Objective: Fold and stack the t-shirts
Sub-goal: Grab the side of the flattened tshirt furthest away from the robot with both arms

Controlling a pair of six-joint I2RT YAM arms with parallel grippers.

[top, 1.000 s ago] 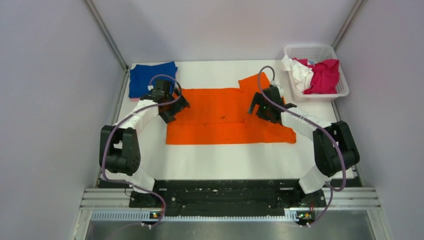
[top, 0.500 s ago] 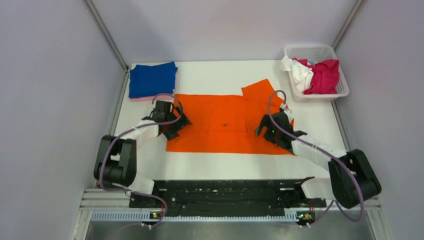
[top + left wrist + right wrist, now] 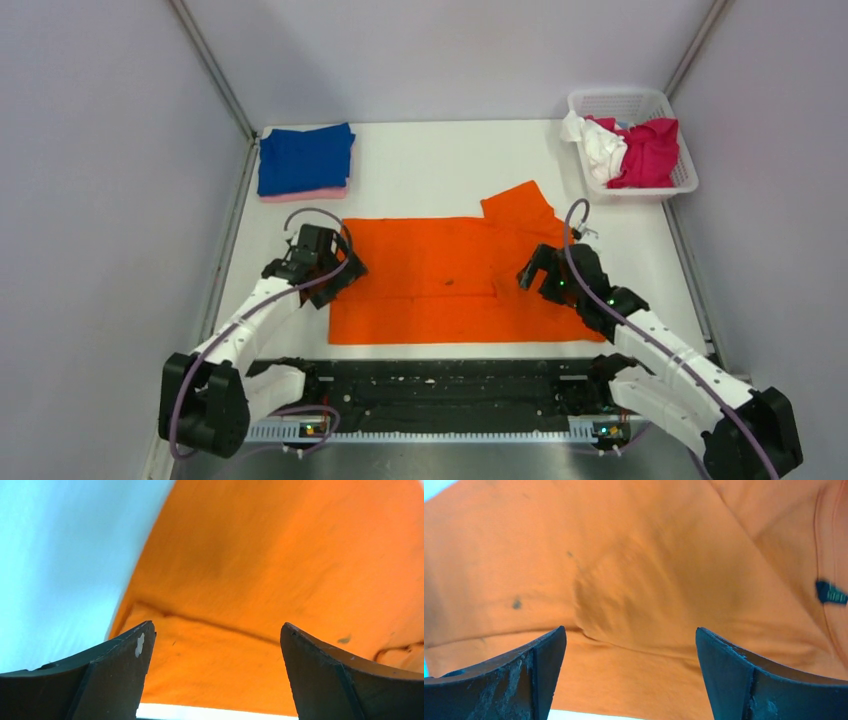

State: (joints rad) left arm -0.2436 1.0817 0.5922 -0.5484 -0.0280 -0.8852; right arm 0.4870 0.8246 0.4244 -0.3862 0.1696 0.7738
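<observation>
The orange t-shirt (image 3: 450, 275) lies flat on the white table (image 3: 450, 160), and its near hem runs right along the table's near edge by the black rail at my bases. Bare table lies open past its far edge, between the folded blue t-shirt (image 3: 304, 158) in the far left corner and the white basket (image 3: 625, 100) in the far right corner. A white strip separates the shirt's left edge from the left wall.

Compared with 1 second ago, both my arms have drawn back toward the near edge, and the orange shirt has come nearer with them.

My left gripper (image 3: 215, 630) hangs over the shirt's left edge with its 2 fingers spread wide, gripping nothing. My right gripper (image 3: 630, 632) sits over the right part, equally wide and empty.

The cloth is bright orange and mostly smooth. A seam or fold line crosses it from side to side. 1 sleeve pokes out at the far right, and a small dark speck sits near the middle. A dark label (image 3: 830, 592) shows in the right wrist view.

A pink t-shirt (image 3: 300, 194) peeks out under the blue one. A white t-shirt (image 3: 597, 145) and a magenta t-shirt (image 3: 648, 150) are heaped in the basket.
</observation>
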